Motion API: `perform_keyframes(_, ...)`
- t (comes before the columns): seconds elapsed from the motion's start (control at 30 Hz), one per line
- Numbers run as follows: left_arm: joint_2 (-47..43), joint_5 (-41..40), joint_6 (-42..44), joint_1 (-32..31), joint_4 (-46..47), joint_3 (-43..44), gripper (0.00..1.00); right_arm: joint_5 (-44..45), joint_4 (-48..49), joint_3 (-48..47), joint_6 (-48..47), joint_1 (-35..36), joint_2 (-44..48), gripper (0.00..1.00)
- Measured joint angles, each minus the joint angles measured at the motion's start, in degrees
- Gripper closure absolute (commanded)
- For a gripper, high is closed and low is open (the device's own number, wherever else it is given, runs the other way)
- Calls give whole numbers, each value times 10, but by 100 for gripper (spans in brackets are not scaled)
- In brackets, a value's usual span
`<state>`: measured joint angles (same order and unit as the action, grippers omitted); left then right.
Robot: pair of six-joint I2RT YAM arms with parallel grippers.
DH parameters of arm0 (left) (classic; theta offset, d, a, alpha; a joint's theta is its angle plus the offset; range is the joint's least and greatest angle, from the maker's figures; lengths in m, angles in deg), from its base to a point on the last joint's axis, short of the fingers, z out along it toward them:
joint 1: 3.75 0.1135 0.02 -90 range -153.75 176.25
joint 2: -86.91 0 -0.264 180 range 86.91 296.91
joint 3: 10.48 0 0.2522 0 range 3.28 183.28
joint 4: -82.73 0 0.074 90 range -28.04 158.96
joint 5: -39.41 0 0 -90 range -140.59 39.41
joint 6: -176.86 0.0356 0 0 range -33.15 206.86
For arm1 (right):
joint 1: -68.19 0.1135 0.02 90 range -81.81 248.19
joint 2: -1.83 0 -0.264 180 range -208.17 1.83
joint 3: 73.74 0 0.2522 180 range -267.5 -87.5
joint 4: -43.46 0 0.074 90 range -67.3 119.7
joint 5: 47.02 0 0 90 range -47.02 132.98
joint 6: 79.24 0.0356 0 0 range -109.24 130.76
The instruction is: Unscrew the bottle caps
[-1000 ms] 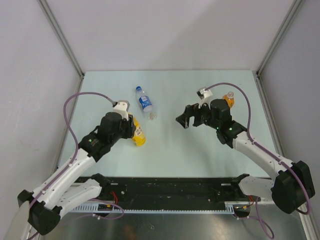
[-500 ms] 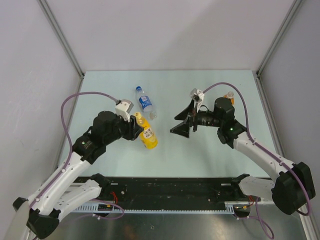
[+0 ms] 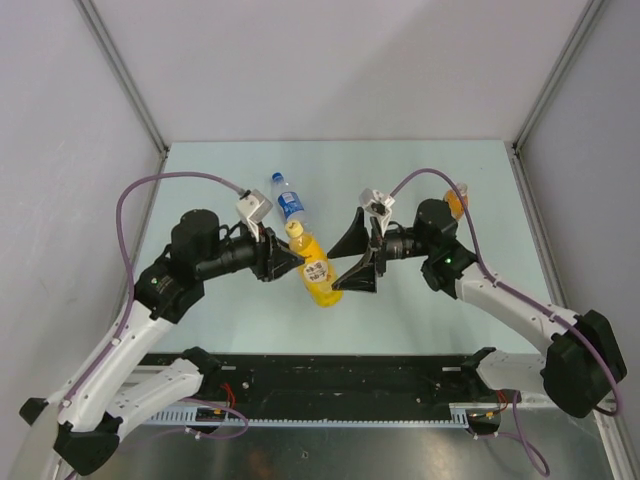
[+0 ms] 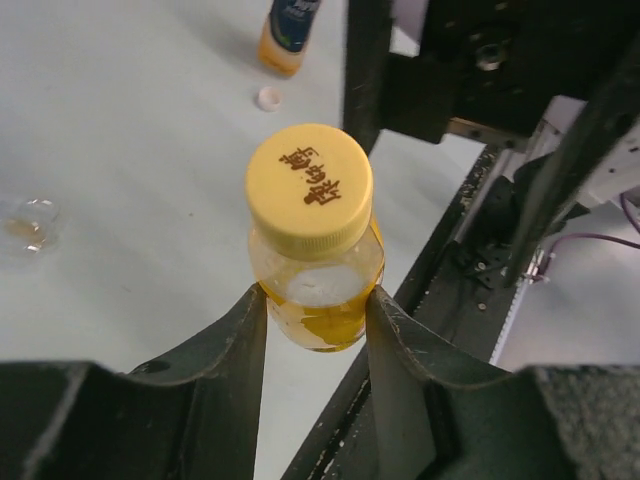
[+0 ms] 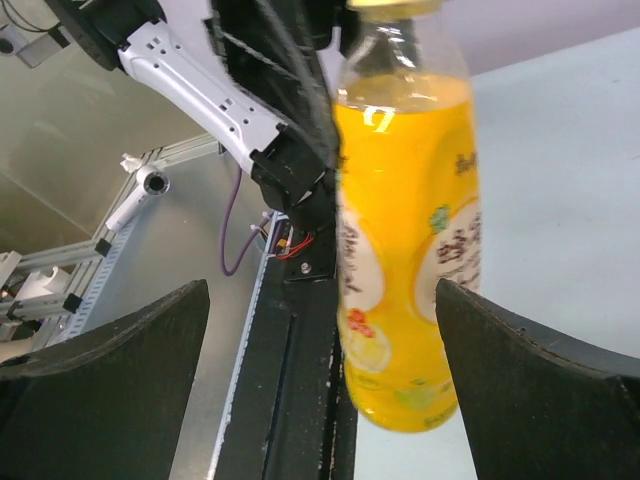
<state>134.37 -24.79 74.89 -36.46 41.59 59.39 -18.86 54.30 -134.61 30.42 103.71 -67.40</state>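
My left gripper [image 3: 287, 258] is shut on the neck of the yellow bottle [image 3: 317, 270] and holds it tilted above the table. Its yellow cap [image 3: 295, 230] is on, and fills the left wrist view [image 4: 309, 188] above my fingers [image 4: 225, 340]. My right gripper [image 3: 352, 262] is wide open just right of the bottle's body [image 5: 410, 250], not touching it. The clear bottle [image 3: 290, 207] with a blue label and blue cap [image 3: 277, 178] lies behind. The orange bottle [image 3: 457, 201] with a dark blue label [image 4: 290, 25] sits behind my right arm. A whitish cap [image 4: 267, 97] lies on the table beside it.
The pale green table [image 3: 400, 300] ends at a black rail [image 3: 340, 375] along its near edge. Grey walls and metal posts enclose the other sides. A small clear bit shows on the table at the left of the left wrist view [image 4: 25, 220].
My left gripper has lifted the yellow bottle off the table and carried it right toward the middle. My right gripper has swung left toward it, still wide open.
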Motion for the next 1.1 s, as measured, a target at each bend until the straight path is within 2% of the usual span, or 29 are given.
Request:
perform_keyframes(0.37, 8, 61, -7, -12, 16, 7, 61, 35, 22, -16, 13, 46, -49, 1)
perform_keyframes(0.43, 11, 64, -7, -17, 21, 7, 61, 36, 25, -19, 15, 53, -57, 4)
perform_keyframes(0.53, 15, 64, -10, -23, 27, 7, 58, 42, 33, -22, 20, 59, -64, 14)
perform_keyframes(0.63, 16, 64, -12, -26, 29, 7, 49, 44, 37, -23, 27, 60, -68, 22)
perform_keyframes(0.77, 15, 62, -12, -27, 30, 7, 24, 44, 40, -29, 31, 60, -76, 30)
perform_keyframes(0.87, 10, 55, -14, -27, 32, 7, 10, 44, 40, -33, 33, 60, -78, 38)
perform_keyframes(0.97, -3, 42, -15, -28, 33, 7, 2, 45, 39, -38, 33, 60, -78, 44)
perform_keyframes(1.1, -29, 13, -15, -28, 34, 6, 1, 54, 36, -49, 40, 58, -78, 50)
